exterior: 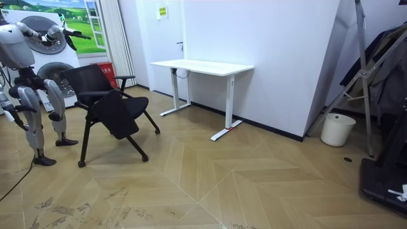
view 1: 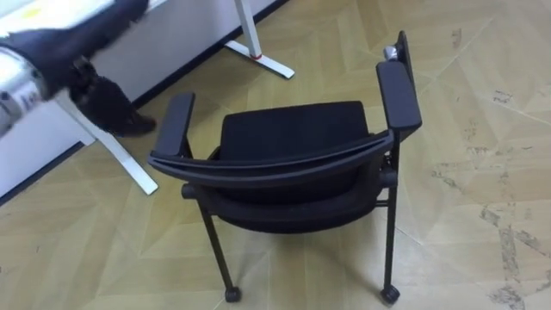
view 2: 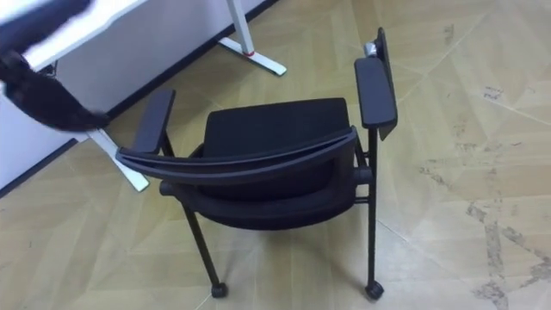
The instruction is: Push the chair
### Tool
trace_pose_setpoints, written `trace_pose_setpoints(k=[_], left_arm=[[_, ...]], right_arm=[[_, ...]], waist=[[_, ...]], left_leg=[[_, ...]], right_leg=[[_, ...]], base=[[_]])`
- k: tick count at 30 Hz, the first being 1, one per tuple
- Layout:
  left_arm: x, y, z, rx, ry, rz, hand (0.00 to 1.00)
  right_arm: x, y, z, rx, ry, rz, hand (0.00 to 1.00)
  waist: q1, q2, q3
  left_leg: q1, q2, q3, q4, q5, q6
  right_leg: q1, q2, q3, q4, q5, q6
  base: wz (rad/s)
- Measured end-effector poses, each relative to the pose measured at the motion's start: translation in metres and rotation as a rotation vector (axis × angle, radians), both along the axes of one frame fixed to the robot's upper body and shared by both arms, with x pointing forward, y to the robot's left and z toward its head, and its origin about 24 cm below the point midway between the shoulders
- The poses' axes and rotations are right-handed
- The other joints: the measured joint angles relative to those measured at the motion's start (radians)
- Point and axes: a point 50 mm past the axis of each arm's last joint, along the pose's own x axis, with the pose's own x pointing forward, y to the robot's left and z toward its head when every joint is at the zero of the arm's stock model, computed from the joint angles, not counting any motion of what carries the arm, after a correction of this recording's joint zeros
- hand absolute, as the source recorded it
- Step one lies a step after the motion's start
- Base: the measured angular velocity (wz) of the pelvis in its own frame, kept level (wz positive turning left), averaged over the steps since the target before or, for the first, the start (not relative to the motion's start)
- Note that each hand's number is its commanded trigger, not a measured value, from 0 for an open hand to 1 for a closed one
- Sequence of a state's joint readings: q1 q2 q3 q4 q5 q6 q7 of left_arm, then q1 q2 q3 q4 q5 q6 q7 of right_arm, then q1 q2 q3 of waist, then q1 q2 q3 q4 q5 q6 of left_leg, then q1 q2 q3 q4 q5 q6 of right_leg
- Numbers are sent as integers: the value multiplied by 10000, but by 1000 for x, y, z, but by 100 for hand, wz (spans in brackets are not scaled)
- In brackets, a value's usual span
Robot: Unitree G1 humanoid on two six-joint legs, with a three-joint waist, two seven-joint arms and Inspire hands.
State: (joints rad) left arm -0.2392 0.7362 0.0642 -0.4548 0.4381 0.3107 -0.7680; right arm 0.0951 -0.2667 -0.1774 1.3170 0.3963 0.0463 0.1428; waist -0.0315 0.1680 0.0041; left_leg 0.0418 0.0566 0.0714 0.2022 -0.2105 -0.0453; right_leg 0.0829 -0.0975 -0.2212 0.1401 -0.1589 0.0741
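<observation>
Currently left hand (view 1: 108,105) sits far-left of chair (view 1: 288,129), apart from it; it is open. One-sided push could swing chair into desk leg (view 1: 129,164).

Left arm outstretched, left hand (view 1: 110,105) forward.

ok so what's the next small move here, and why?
Probably bring the left hand down and right onto the backrest of the chair. The hand is raised, clear of the chair, and the backrest's top edge is the part nearest the robot; nothing touches it yet.
</observation>
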Motion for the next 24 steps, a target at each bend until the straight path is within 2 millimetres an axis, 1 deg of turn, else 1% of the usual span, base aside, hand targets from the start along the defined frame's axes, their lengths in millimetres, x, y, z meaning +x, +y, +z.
trace_pose_setpoints(k=[3,7,8,12,17,24], left_arm=[[-1,-6,-6,2,660,-331,0],[-6,-16,-6,210,855,-874,0],[-7,-20,-8,284,972,-1063,0],[-8,-29,-20,376,1714,-1507,0],[-9,-36,-27,373,2160,-1822,0],[-11,-41,-35,384,2606,-2000,0]], right_arm=[[4,0,0,4,-72,96,0],[10,1,0,8,-161,272,0],[11,1,1,-3,-153,318,0],[17,2,1,4,-223,529,0],[19,2,1,-8,-250,546,0],[18,2,0,-47,-160,638,0]], waist=[[-108,2,1],[-207,-29,24],[-268,-49,38],[-548,-65,50],[-755,-88,66],[-807,-190,139]], left_leg=[[-49,0,-7,5,0,0],[-51,2,-8,8,0,0],[-48,1,-9,3,0,0],[-41,1,-6,2,0,0],[-30,2,-7,-42,0,0],[10,4,50,-44,0,0]], right_leg=[[-21,1,-19,-6,-10,-2],[-27,1,-8,3,-10,-3],[-17,-2,-13,12,-10,-3],[23,-2,-24,17,-10,-3],[39,-3,-29,20,-10,-3],[25,0,18,30,-10,-2]], base=[[0],[0],[5],[4],[3],[-2]])
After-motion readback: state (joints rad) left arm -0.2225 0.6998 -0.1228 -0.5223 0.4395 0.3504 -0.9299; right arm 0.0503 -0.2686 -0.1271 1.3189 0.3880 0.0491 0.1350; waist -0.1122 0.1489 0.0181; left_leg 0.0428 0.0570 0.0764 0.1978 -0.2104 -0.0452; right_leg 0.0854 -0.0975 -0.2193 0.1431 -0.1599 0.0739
